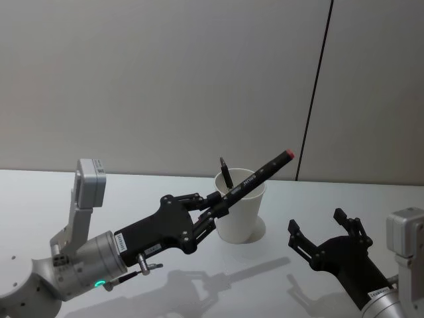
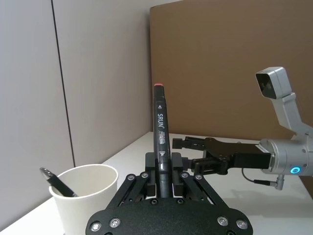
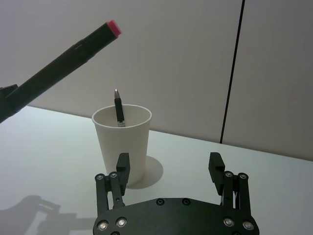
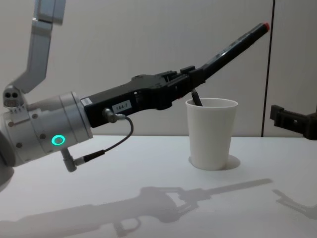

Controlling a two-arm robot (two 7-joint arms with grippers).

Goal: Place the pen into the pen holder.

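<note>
Left pincer [image 1: 222, 199] is clenched on the lower end of the black marker pen [image 1: 260, 175], holding it just above the rim of the white paper cup [image 1: 242, 213], judged to be staging for insertion. The pen's long axis follows the pincer, tilted. Its red end points up and beyond the cup. Right pincer [image 1: 320, 224] is released and idle, right of the cup.

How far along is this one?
Done: the left end effector grips the pen aloft; another pen already leans in the cup. In hand: the gripped pen slants above the cup's rim. Left: lowering it in and releasing. The right end effector rests open beside the cup.
</note>
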